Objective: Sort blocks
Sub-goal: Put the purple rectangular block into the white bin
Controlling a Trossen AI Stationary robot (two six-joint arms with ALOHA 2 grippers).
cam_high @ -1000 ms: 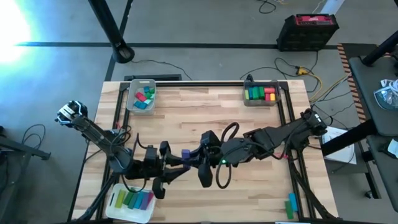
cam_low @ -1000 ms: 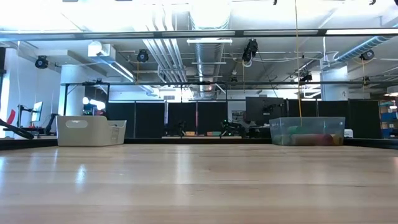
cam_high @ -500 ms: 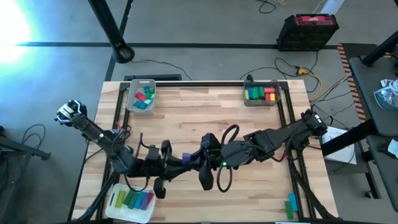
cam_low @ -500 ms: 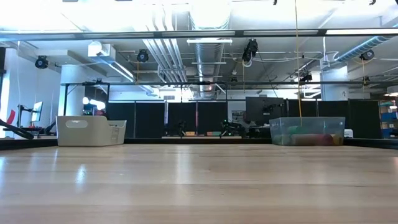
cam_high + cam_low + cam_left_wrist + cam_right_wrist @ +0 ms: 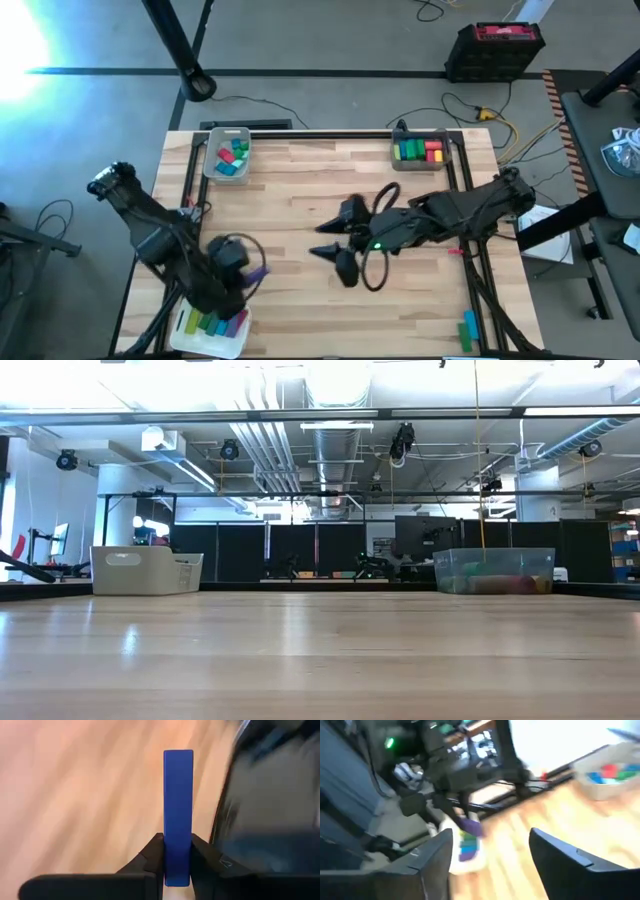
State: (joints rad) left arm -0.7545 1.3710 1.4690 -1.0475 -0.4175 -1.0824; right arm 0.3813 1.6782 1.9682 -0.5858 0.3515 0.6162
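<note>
The left gripper (image 5: 177, 865) pinches a long blue-purple block (image 5: 178, 815) between its fingers, end pointing outward, and in the high view it hangs at the table's seven o'clock, just above the white tray (image 5: 190, 338) of coloured blocks, likely ready to drop it there. The right gripper (image 5: 335, 252) sits near the table's centre with jaws spread and empty. Half a second ago both grippers met near the table's centre around this block; now they are well apart.

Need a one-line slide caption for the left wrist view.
Left tool shut on a long blue bar-shaped block, held end-out above the light wooden table.
</note>
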